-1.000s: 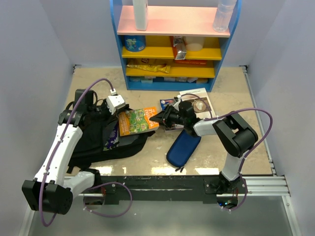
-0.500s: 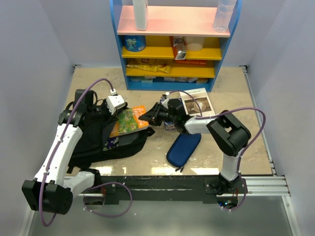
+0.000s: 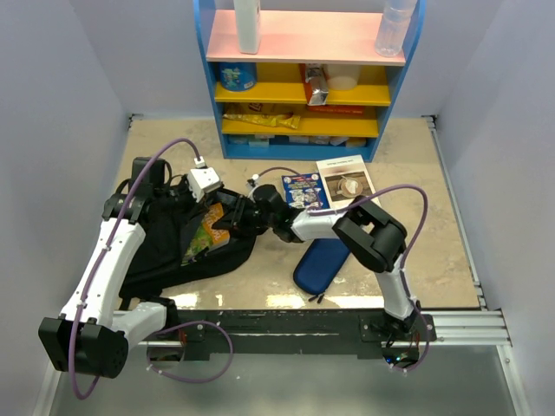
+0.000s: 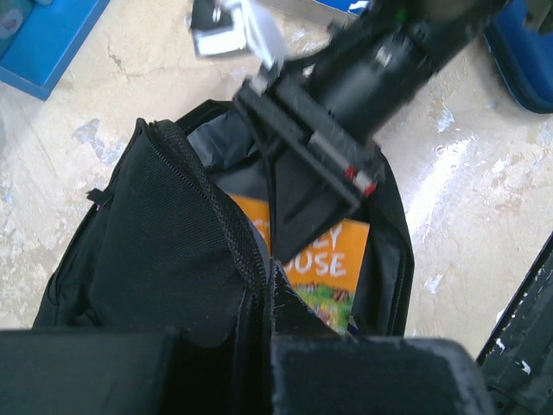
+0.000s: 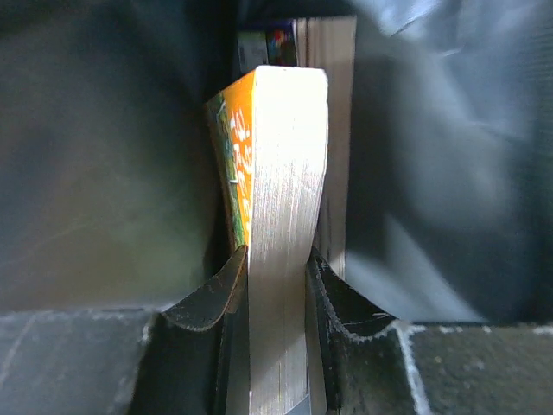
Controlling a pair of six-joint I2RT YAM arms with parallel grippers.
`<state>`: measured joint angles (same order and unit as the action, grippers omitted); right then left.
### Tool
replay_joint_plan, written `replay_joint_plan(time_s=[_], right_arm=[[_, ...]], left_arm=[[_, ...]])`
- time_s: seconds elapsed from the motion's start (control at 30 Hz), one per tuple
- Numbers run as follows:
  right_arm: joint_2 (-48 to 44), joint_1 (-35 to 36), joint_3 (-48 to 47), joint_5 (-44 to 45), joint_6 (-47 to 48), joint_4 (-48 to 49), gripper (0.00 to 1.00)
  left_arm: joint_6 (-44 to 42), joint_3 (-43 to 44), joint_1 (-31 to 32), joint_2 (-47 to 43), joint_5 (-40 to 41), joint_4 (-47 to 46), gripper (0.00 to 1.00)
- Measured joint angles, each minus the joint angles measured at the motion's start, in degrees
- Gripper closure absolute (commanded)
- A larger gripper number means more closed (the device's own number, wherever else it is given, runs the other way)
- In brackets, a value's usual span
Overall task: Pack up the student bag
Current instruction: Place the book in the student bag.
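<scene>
The black student bag (image 3: 173,260) lies at the left with its mouth held open. My left gripper (image 3: 184,201) is shut on the zipper edge of the student bag (image 4: 173,251), the fabric pinched between its fingertips (image 4: 298,324). My right gripper (image 3: 234,217) reaches into the mouth and is shut on an orange book (image 3: 205,232). In the right wrist view the orange book (image 5: 276,173) stands on edge between both pads of the right gripper (image 5: 276,272), inside the dark lining beside another book (image 5: 335,130). The left wrist view shows the orange cover (image 4: 324,259) partly inside, under the right gripper (image 4: 315,186).
A dark-blue pencil case (image 3: 321,260) lies right of the bag. A blue booklet (image 3: 301,191) and a white booklet (image 3: 347,180) lie behind it. The blue shelf unit (image 3: 303,130) with bottles and packets stands at the back.
My right arm has carried the orange book leftward from above the table into the bag's open mouth. The left arm has kept its hold on the bag edge.
</scene>
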<state>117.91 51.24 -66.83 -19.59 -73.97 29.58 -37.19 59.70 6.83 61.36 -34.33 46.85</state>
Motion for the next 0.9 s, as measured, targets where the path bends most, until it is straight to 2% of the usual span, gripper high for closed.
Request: replay_joint_plan(time_s=[0.03,0.07,0.13,0.17,0.27,0.3,0.33,0.43,0.47,0.57,0.73,0.9], right_arm=[[1.01,0.68,-1.18,0.00,0.11,-0.26,0.98],[1.88,1.29,-2.25,0.02,0.13,-0.55,0.86],[4.11,2.58,-5.09,-0.02,0.52,-1.49,0.72],[5.27,3.19,-6.69,0.00,0.94,-2.14,0.61],[7.34,4.50,-10.80,-0.15,3.21,-5.11,0.48],[7.30,4.72,-10.99,-0.35,4.15,-5.68,0.48],[6.88,4.79,-10.97,-0.37,5.38,-6.58,0.49],[3.85,4.81,-8.39,1.03,9.51,-9.16,0.61],[2.27,4.48,-6.71,1.44,10.60,-9.86,0.75],[-1.66,3.19,-3.08,3.63,12.85,-10.71,1.00],[-1.99,1.84,-3.02,6.12,15.26,-11.80,1.00],[1.49,2.78,-6.36,6.40,16.76,-13.88,1.00]], left_arm=[[0.00,0.00,0.00,0.00,-0.02,0.00,1.00],[0.00,0.00,0.00,0.00,-0.04,0.00,1.00],[0.02,0.00,0.00,0.00,-0.17,-0.02,1.00],[0.02,0.04,0.00,0.00,-0.20,0.00,1.00],[0.00,0.24,0.00,0.00,-0.20,0.04,1.00],[0.00,0.31,0.00,0.00,-0.13,0.15,1.00],[0.00,0.33,0.00,0.00,-0.11,0.26,1.00],[-0.11,0.52,0.00,0.00,-0.13,0.72,1.00],[-0.13,0.55,0.00,0.00,-0.13,0.72,1.00],[-0.15,0.55,0.00,0.00,-0.20,0.72,1.00],[-0.13,0.61,0.00,0.00,-0.20,0.83,1.00],[-0.13,0.61,0.00,0.00,-0.20,0.83,1.00]])
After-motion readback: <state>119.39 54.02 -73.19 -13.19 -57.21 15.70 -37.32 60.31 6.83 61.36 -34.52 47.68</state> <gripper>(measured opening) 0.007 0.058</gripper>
